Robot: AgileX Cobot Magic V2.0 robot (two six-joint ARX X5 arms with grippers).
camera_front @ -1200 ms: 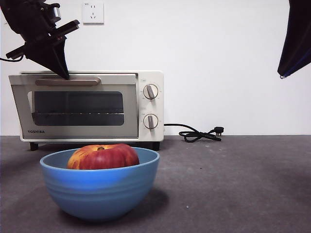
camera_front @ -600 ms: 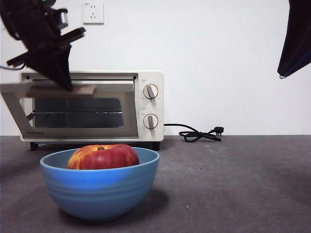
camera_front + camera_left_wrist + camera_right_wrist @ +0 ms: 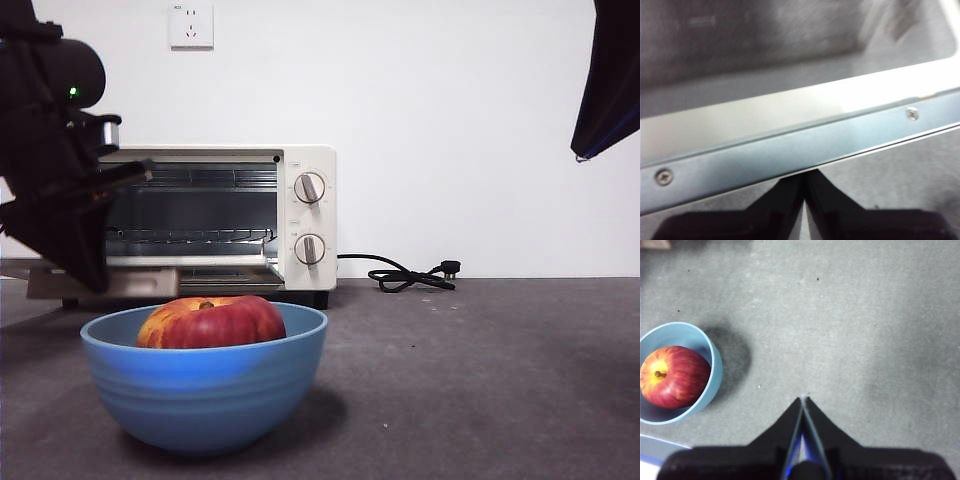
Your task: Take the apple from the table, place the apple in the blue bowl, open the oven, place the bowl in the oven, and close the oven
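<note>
With the oven (image 3: 305, 215) door down, blue bowl (image 3: 205, 385) sits nearer left gripper (image 3: 804, 187), jaws pinched together, holding nothing.

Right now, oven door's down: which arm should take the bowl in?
Probably right. The right hand hangs free, shut, above bare table beside the blue bowl holding the apple. The left hand is at the oven door.
</note>
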